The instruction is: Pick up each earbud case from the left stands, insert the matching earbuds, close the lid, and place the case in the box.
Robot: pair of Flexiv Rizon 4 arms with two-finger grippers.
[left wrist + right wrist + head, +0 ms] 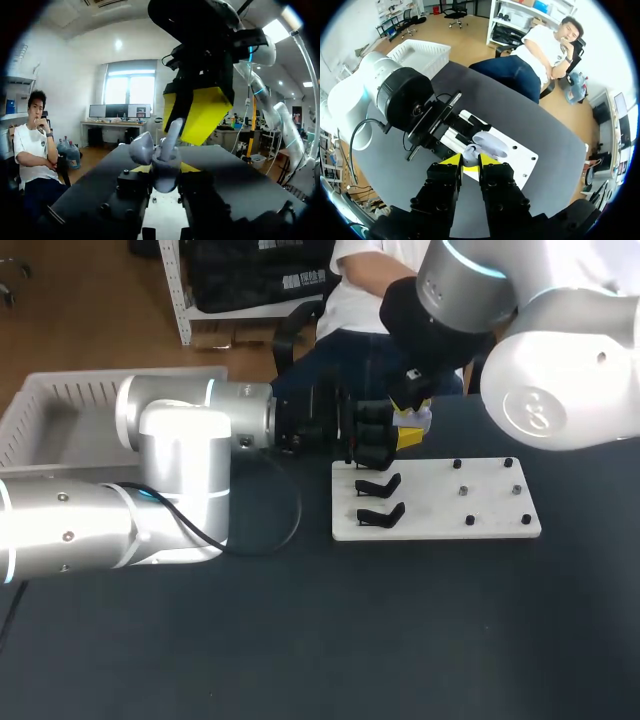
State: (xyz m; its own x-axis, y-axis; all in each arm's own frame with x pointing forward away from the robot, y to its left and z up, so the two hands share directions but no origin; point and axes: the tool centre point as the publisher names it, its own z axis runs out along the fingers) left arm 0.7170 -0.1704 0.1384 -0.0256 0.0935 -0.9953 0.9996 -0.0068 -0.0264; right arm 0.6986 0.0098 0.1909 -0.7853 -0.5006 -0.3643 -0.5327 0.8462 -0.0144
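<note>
My left gripper (372, 443) holds a pale lavender earbud case (165, 172) over the far left corner of the white board (440, 515). The gripper is shut on the case body and the lid (141, 148) stands open. My right gripper (410, 428) hangs just above the case, shut on a pale earbud (173, 134) whose stem points down into the case. In the right wrist view the earbud (470, 149) sits between the yellow fingertips (451, 161), with the open case (489, 143) right ahead. Two black stands (379, 499) on the board's left hold no case.
A white basket (55, 405) stands at the table's far left, partly behind my left arm. Several small dark pegs (490, 492) dot the board's right half. A black cable (285, 530) loops on the dark tabletop beside the board.
</note>
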